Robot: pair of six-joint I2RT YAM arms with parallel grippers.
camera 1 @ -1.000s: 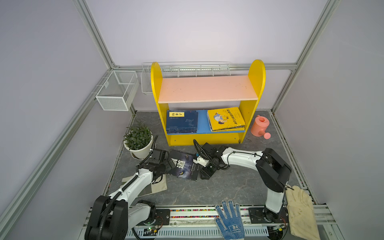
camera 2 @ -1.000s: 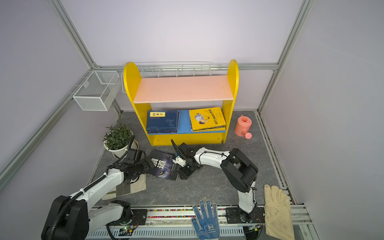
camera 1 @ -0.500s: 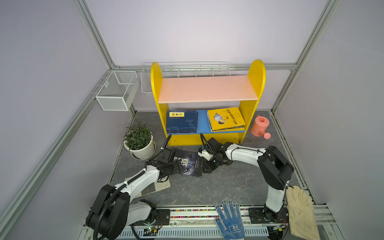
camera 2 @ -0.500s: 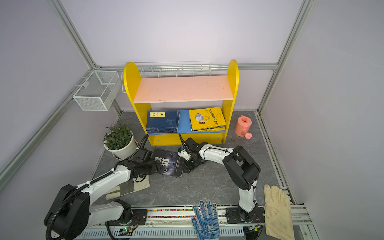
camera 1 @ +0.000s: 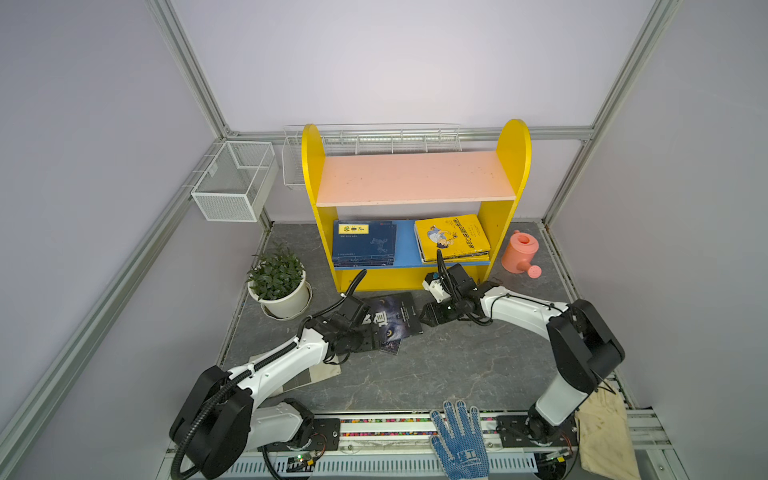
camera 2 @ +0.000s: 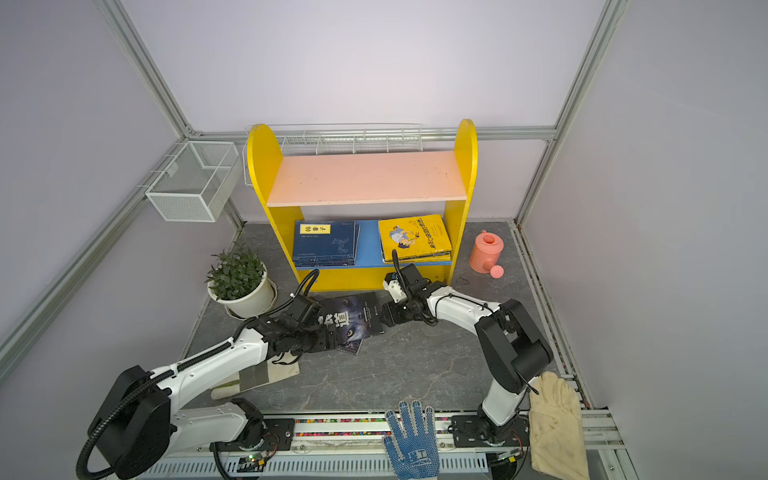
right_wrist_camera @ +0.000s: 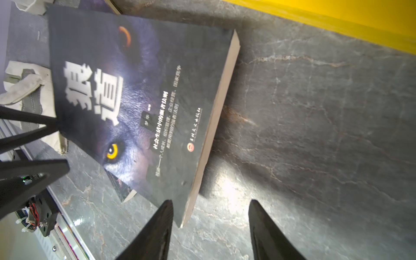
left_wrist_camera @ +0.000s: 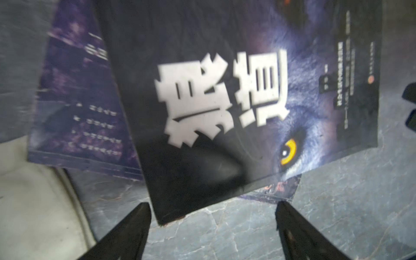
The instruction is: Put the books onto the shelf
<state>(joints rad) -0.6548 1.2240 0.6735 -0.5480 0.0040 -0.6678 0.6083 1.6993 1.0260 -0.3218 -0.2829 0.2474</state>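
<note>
Books in two stacks on shelf; wolf book plus one beneath pending, floor before shelf. Left gripper, right gripper spread, empty.

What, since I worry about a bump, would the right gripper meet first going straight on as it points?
Probably the wolf-cover book: its page edge lies just ahead of the open right gripper. Depth is unclear, so it could skim the floor instead.

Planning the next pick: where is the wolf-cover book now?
In both top views the wolf-cover book lies on the grey floor just in front of the shelf, partly over another dark book, between the left gripper and right gripper.
</note>
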